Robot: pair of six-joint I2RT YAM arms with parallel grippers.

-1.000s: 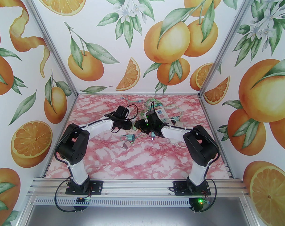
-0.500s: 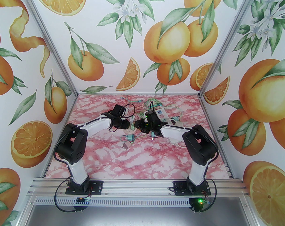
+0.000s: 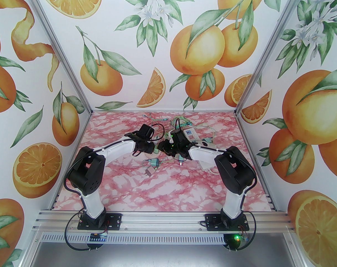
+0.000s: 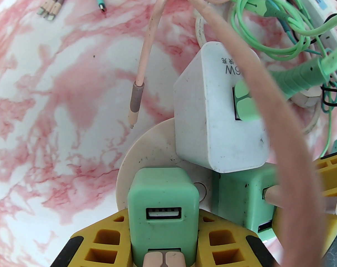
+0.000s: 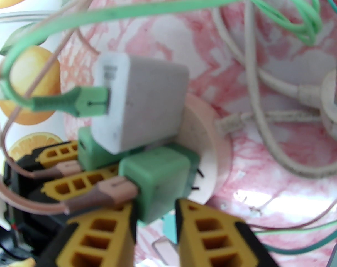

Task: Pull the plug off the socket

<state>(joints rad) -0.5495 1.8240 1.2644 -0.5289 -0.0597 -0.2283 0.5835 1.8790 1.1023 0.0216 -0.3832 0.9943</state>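
Observation:
A round beige socket (image 4: 146, 149) (image 5: 210, 138) lies on the pink marble table and carries a white charger (image 4: 213, 115) (image 5: 146, 99) and two green plugs. My left gripper (image 4: 164, 232) (image 3: 154, 148) is shut on the nearer green plug (image 4: 163, 199), its yellow fingers on both sides. My right gripper (image 5: 157, 213) (image 3: 162, 149) is shut on the other green plug (image 5: 157, 179) (image 4: 238, 199), which has a pink cable in it. That plug's metal prongs (image 5: 196, 177) show between it and the socket.
Green and pink cables (image 4: 268, 15) tangle over the socket, with a white power strip (image 3: 189, 134) and a white mains plug (image 5: 335, 99) behind. Loose chargers (image 3: 154, 163) lie nearer on the table. The enclosure walls stand to the left, right and back.
The left wrist swung slightly left, then back. The right arm edged a little to the left. Both grippers have stayed at the socket.

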